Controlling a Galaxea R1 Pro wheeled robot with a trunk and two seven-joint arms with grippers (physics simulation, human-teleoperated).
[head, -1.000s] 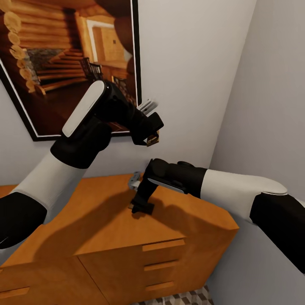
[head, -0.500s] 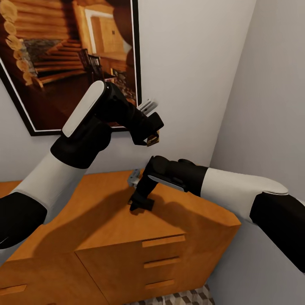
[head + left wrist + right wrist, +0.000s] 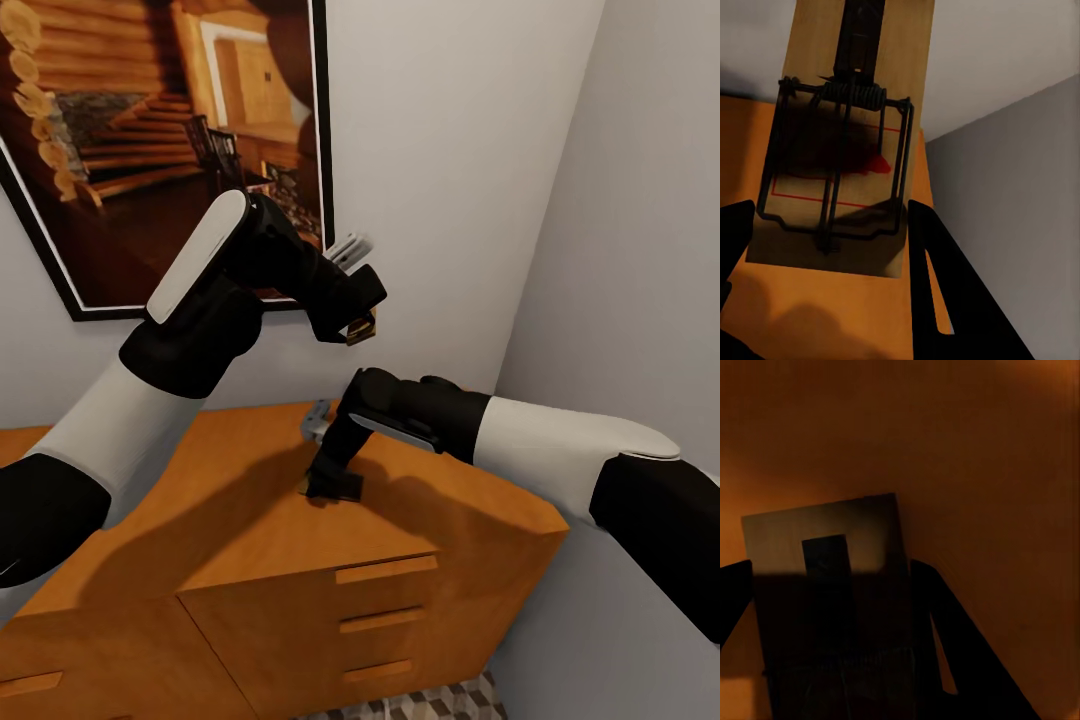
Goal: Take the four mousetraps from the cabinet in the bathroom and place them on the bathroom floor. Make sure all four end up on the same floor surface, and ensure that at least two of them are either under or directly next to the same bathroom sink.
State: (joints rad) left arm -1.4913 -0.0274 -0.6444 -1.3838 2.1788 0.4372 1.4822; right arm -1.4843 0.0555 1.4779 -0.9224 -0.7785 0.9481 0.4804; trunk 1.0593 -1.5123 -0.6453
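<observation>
Left gripper (image 3: 358, 328) clamps a mousetrap (image 3: 840, 142) above the cabinet (image 3: 250, 540); its spring shows from the wrist. Right gripper (image 3: 333, 487) clamps a second trap (image 3: 832, 585) at the cabinet top.

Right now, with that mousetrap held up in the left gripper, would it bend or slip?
The mousetrap looks like a flat wooden board, so probably stiff and light. Its wire spring bar might snag or snap if pressed. Pinched at its edges by the left gripper, it could slip.

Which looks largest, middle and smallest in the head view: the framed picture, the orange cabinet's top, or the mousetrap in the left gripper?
1. The orange cabinet's top and framed picture: alike, both cut off, so unranked.
2. Mousetrap in the left gripper: clearly smallest.
</observation>
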